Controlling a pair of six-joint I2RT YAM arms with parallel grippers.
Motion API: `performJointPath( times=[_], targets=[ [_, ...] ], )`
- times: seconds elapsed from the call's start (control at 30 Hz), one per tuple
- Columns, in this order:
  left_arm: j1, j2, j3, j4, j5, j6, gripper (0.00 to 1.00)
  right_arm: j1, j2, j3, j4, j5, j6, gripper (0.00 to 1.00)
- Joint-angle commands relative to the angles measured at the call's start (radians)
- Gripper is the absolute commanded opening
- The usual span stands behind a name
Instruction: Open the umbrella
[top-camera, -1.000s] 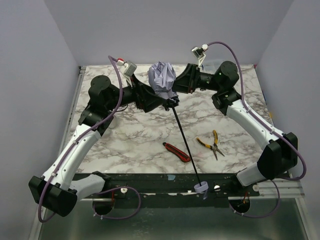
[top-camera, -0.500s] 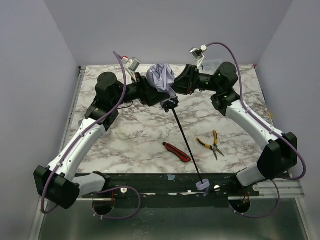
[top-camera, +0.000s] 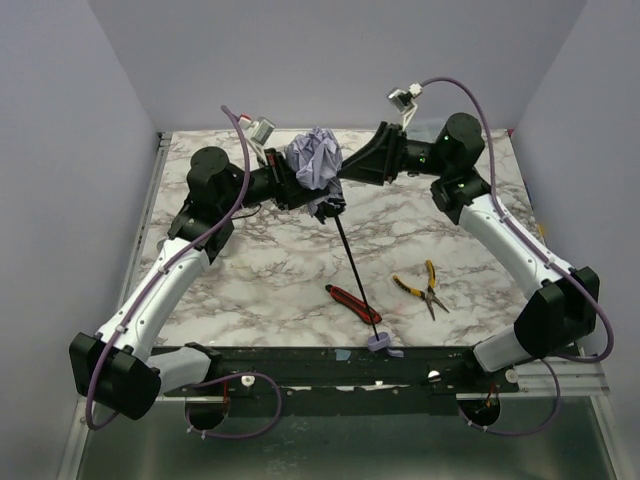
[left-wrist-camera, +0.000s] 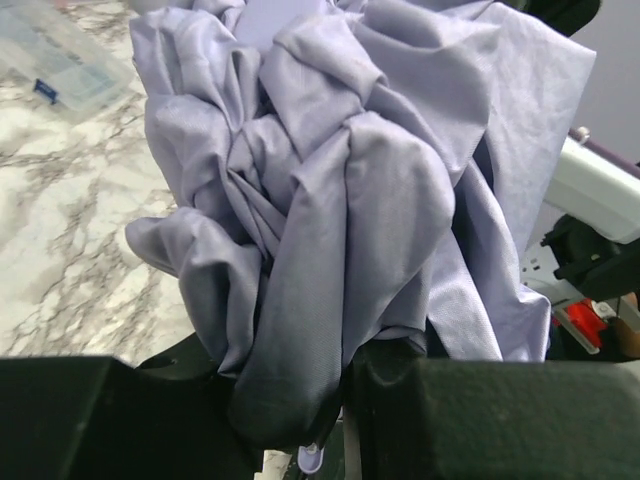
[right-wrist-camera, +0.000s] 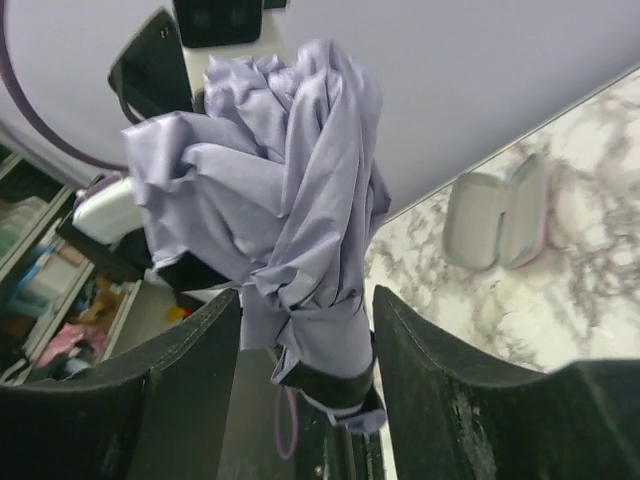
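Note:
The umbrella's crumpled lavender fabric (top-camera: 313, 160) hangs in the air above the far middle of the table. Its thin black shaft (top-camera: 356, 272) slants down toward me to the pale handle (top-camera: 380, 342) near the table's front edge. My left gripper (top-camera: 288, 183) comes in from the left. In the left wrist view, the left gripper (left-wrist-camera: 300, 390) is shut on a fold of the umbrella (left-wrist-camera: 330, 220). My right gripper (top-camera: 347, 172) reaches in from the right. Its fingers (right-wrist-camera: 190, 390) stand open on either side of the umbrella's bundle (right-wrist-camera: 290, 200), with a gap on each side.
A red utility knife (top-camera: 352, 303) and yellow-handled pliers (top-camera: 425, 285) lie on the marble table (top-camera: 250, 280), right of centre. A clear plastic box (left-wrist-camera: 55, 60) sits at the back. A grey glasses case (right-wrist-camera: 497, 215) lies on the table beyond the right gripper.
My left gripper has closed on the umbrella's fabric and my right gripper has opened off it. The bundle and handle have shifted left, and the handle has moved farther onto the table.

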Motion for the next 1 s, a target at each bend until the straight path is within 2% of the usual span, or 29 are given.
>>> performJointPath(
  times=[0.0, 0.17, 0.33, 0.47, 0.67, 0.83, 0.87, 0.93, 0.97],
  targets=[
    [0.033, -0.048, -0.03, 0.038, -0.019, 0.009, 0.0, -0.106, -0.015, 0.094, -0.114, -0.055, -0.04, 0.6],
    [0.046, -0.045, -0.035, 0.022, -0.043, 0.007, 0.0, -0.102, -0.053, 0.112, -0.29, -0.066, -0.2, 0.52],
    [0.046, -0.035, -0.038, 0.039, -0.037, -0.01, 0.0, 0.005, -0.062, 0.176, -0.549, 0.075, -0.497, 0.49],
    [0.045, -0.03, -0.031, 0.032, -0.038, -0.012, 0.0, 0.057, -0.058, 0.197, -0.602, 0.172, -0.61, 0.44],
    [0.038, -0.034, -0.028, 0.021, -0.037, -0.008, 0.0, 0.103, -0.027, 0.229, -0.64, 0.219, -0.669, 0.41],
    [0.036, -0.029, -0.015, 0.004, -0.049, -0.004, 0.0, 0.151, -0.025, 0.229, -0.692, 0.285, -0.755, 0.32],
    [0.036, -0.028, -0.012, -0.002, -0.051, -0.004, 0.0, 0.153, -0.028, 0.228, -0.697, 0.301, -0.767, 0.3],
    [0.036, -0.026, -0.009, -0.01, -0.056, -0.003, 0.0, 0.154, -0.027, 0.23, -0.707, 0.326, -0.784, 0.18],
    [0.036, -0.026, -0.009, -0.013, -0.06, -0.004, 0.0, 0.154, -0.027, 0.231, -0.712, 0.339, -0.791, 0.03]
  ],
)
